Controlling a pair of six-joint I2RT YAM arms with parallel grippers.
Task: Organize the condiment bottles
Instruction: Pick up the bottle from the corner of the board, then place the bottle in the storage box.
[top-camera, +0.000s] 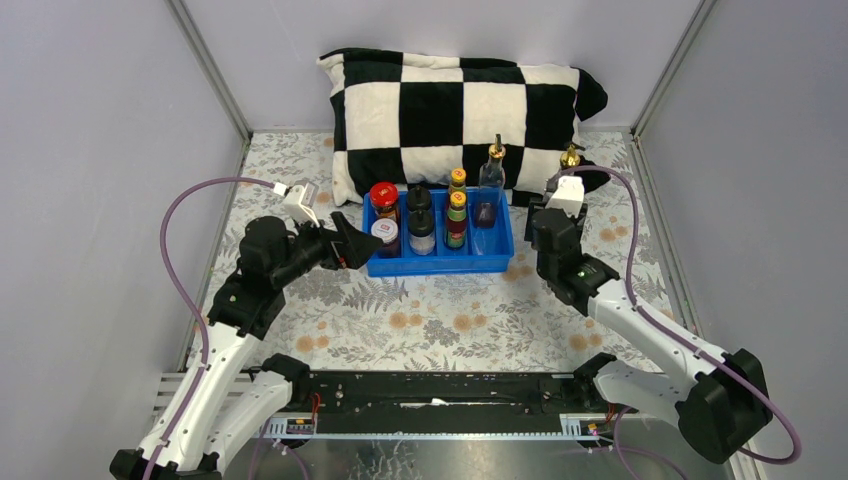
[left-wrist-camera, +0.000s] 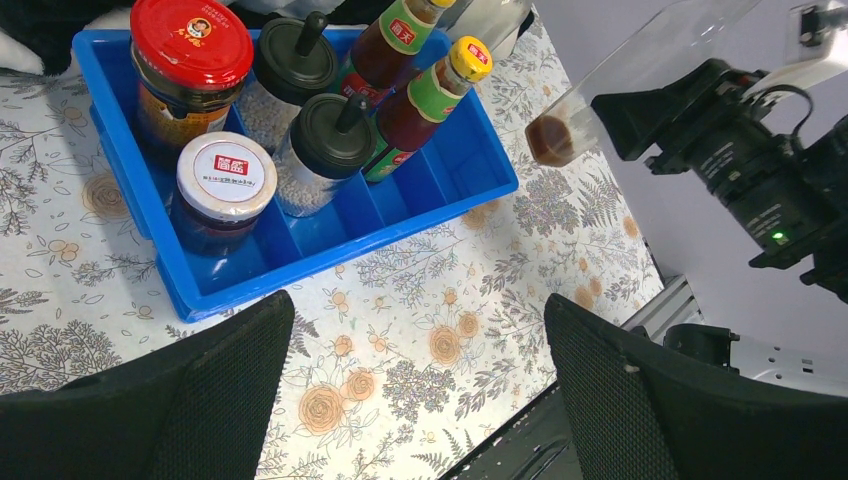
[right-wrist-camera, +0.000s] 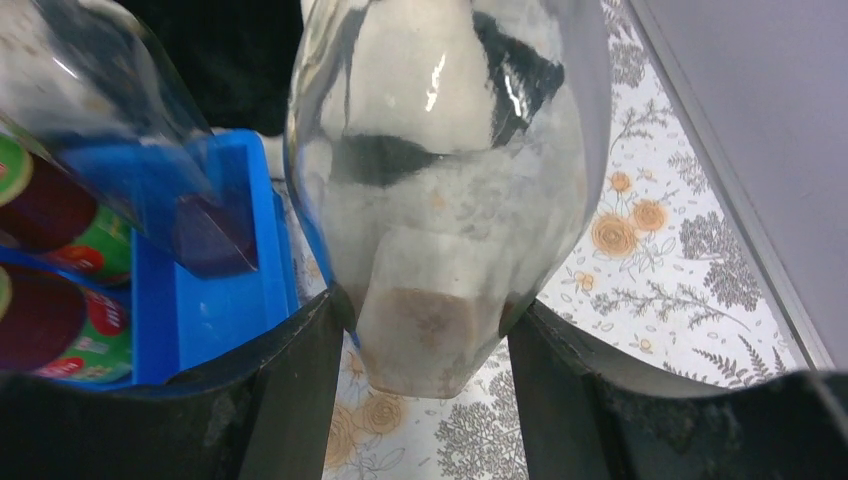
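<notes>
Beside the right end of the tray (top-camera: 440, 266), my right gripper (right-wrist-camera: 428, 340) is clenched on a glass bottle (right-wrist-camera: 440, 190). My left gripper (left-wrist-camera: 415, 335) hangs released, empty, near the tray's left end. Seven other bottles (top-camera: 421, 228) stand inside it.

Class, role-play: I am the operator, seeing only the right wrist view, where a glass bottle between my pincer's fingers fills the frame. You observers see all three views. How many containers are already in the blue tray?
Observer: Seven stand in the blue tray; your glass bottle makes eight.
Operator: What fills the tray's left end?
Observer: A red-lidded jar at the back, a white-lidded jar nearer the arms.
Operator: Where is the left pincer?
Observer: The left pincer hangs open and empty beside the tray's left end.
</notes>
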